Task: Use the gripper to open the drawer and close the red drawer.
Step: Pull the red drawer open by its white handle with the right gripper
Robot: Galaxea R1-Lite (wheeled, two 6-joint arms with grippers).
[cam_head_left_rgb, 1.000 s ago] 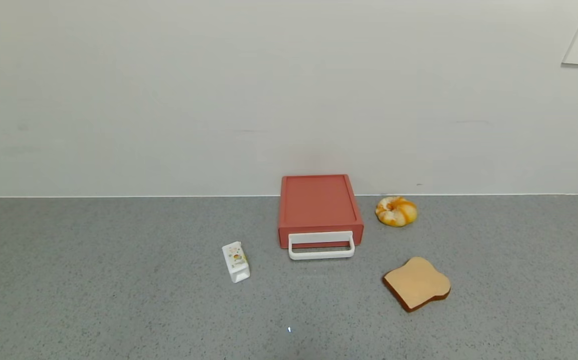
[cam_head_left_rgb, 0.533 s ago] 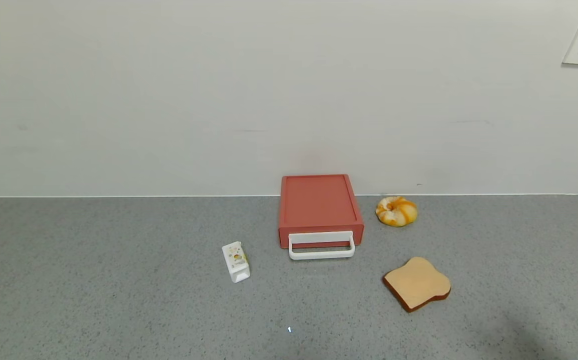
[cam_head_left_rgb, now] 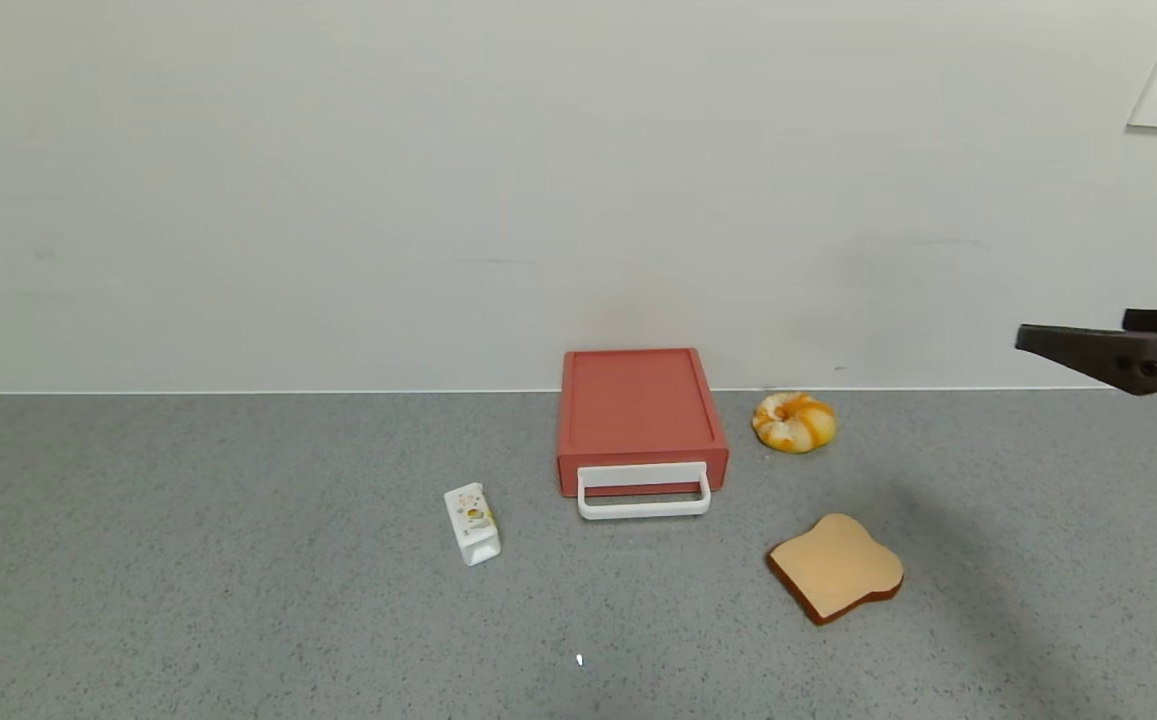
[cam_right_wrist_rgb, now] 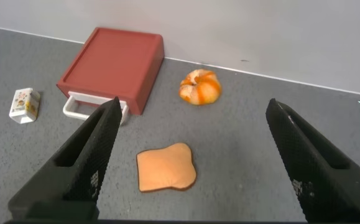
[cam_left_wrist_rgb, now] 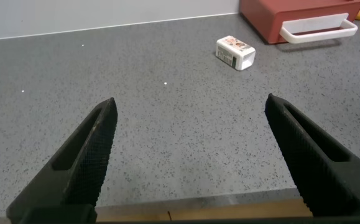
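Countertop (cam_head_left_rgb: 238, 600) carries everything we see. Red drawer (cam_head_left_rgb: 638, 415) sits shut against the back wall, white handle (cam_head_left_rgb: 643, 492) facing us. Right gripper (cam_head_left_rgb: 1023, 338) hangs high at the right edge, fingers wide apart, holding nothing. Left gripper (cam_left_wrist_rgb: 189, 158) hovers low, fingers spread. Toast slice (cam_head_left_rgb: 835, 566), bagel (cam_head_left_rgb: 793, 421) and small carton (cam_head_left_rgb: 472, 523) lie around the drawer.

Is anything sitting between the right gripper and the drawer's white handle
Nothing blocks it outright. The right gripper hangs open, high at the right. The toast slice and the bun lie on the counter between it and the drawer, off to the right of the handle, so a raised approach should clear them.
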